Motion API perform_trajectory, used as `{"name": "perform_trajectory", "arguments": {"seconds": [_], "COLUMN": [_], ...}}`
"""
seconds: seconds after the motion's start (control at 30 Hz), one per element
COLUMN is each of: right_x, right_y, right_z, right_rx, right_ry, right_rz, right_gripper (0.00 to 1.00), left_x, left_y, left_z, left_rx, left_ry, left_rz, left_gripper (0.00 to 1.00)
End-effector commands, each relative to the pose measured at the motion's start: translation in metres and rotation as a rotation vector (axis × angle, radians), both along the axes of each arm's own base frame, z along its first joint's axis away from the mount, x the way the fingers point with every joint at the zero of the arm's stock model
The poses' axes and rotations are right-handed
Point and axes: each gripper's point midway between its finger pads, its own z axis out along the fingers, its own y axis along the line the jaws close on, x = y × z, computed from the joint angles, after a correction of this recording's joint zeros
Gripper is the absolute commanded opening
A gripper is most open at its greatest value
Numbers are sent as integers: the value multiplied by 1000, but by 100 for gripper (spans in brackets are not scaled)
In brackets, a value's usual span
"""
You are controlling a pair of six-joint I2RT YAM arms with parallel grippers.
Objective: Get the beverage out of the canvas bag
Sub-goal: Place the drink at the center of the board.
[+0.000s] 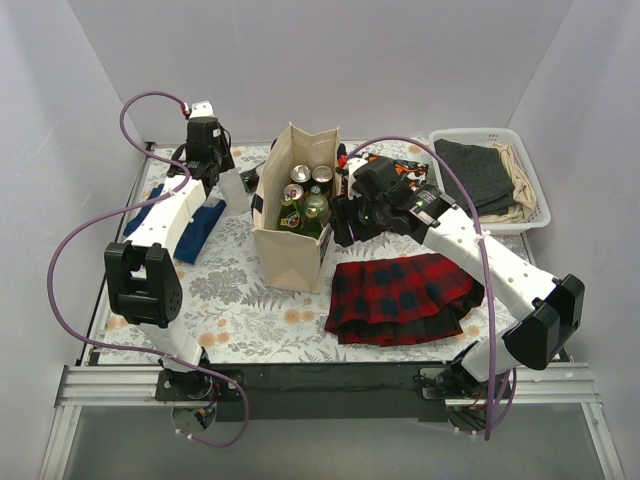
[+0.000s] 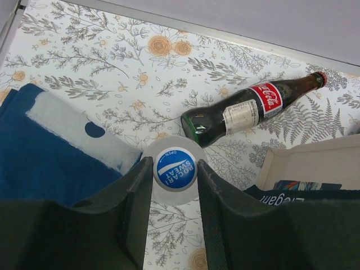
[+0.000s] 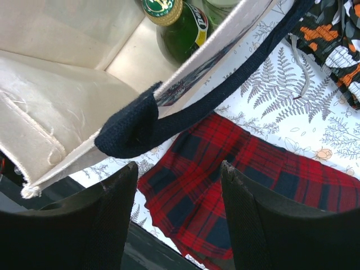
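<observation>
Drinks crowd the far end of the canvas bag (image 1: 290, 255), which stands open-topped at the middle of the bench (image 1: 240, 300). Inside are three cans (image 1: 302, 174) at the back and green bottles (image 1: 315, 207) just in front of them. All are upright, long axes vertical, caps and lids facing the overhead camera. The near half of the bag's floor is bare.

At 2 o'clock from the bag, a white basket (image 1: 470, 133) holds a folded grey cloth (image 1: 480, 170) and a beige cloth (image 1: 520, 175) against its right wall. A red plaid skirt (image 1: 405, 295) lies at 4 o'clock and a blue cloth (image 1: 195, 230) at 9 o'clock.

Outside the bag, at its 10 o'clock, a Pocari Sweat bottle (image 2: 175, 169) stands upright on the bench, its blue cap pointing straight up at the left wrist camera. The left end effector (image 2: 175, 162) is narrowed around it, with a finger against each side of its cap. Just beyond, a cola bottle (image 2: 256, 109) lies flat on the bench, its long axis level and its red cap toward 2 o'clock in that wrist view.

The right end effector (image 3: 179, 169) is spread wide and grips nothing. It hovers at the bag's 3 o'clock rim, just below the navy handle (image 3: 126, 132), with a green bottle's gold-foiled neck (image 3: 163, 8) visible past the rim.
</observation>
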Motion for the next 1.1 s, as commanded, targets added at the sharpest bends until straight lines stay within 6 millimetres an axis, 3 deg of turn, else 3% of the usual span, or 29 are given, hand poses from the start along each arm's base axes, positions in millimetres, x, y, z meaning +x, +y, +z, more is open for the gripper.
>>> {"name": "perform_trajectory", "arguments": {"seconds": [0.0, 0.17, 0.47, 0.8, 0.93, 0.97, 1.0, 1.07], "right_x": [6, 8, 8, 6, 6, 6, 7, 8], "right_y": [6, 9, 9, 8, 6, 6, 6, 7], "right_z": [30, 34, 31, 30, 34, 37, 39, 50], "right_rx": [55, 65, 60, 63, 67, 72, 75, 98], "right_ry": [-55, -57, -49, -43, -54, -60, -66, -81], "right_rz": [10, 11, 9, 4, -4, -5, -5, -15], "right_gripper": [66, 66, 66, 66, 66, 66, 66, 66], "left_x": [7, 7, -3, -4, -7, -6, -8, -10], "left_y": [9, 8, 9, 9, 0, -3, -6, -20], "left_z": [57, 59, 63, 71, 85, 102, 105, 129], "left_rx": [-9, -1, 3, 12, -23, -36, -44, -84], "left_ry": [-178, -178, -180, -181, -197, -226, -215, -250], "left_rz": [39, 31, 26, 17, -27, -40, -54, -120], "left_gripper": [0, 0, 39, 40, 45, 45, 46, 47]}}
